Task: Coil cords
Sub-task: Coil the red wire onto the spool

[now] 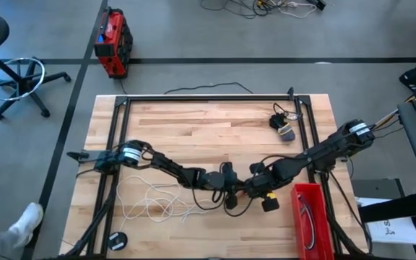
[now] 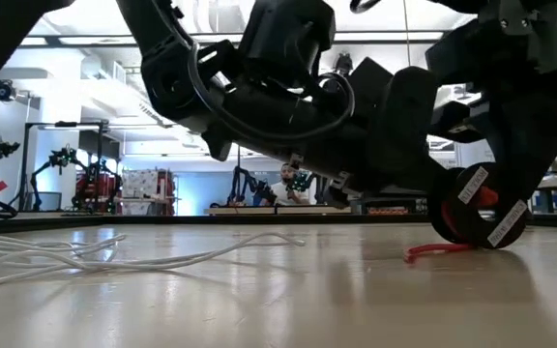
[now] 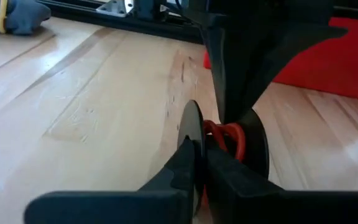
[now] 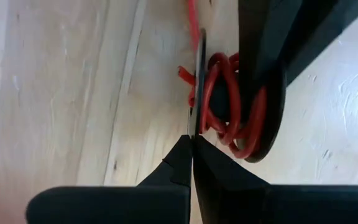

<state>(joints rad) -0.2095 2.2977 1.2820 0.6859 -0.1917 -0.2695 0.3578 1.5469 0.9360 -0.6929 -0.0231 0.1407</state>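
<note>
A black spool (image 2: 477, 208) wound with the red cord (image 4: 229, 106) stands on edge right of the table's middle (image 1: 269, 204). Both grippers meet at it. My left gripper (image 3: 196, 165) comes from the left, shut on one flange. My right gripper (image 4: 191, 146) comes from the right, shut on the other flange. The red cord's free end (image 2: 438, 251) lies on the table beside the spool. The white cord (image 1: 150, 202) lies in loose loops at the near left. A black cord (image 1: 284, 119) lies at the far right by a grey object. My left gripper pinches the rim of one thin black flange (image 3: 191, 127) between its two fingers, coming level from the table's left. The spool stands on edge, the red windings showing between its two flanges. My right gripper pinches the edge of the other flange (image 4: 197, 118) between its two fingers, coming from the table's right and slanting down. Red cord is wrapped around the hub just beside that flange. The spool rests on the table.
A red bin (image 1: 313, 217) with a cord in it stands at the near right, close to the spool. A small black disc (image 1: 118, 240) lies at the near left corner. A black metal frame (image 1: 208, 97) runs around the table's edges.
</note>
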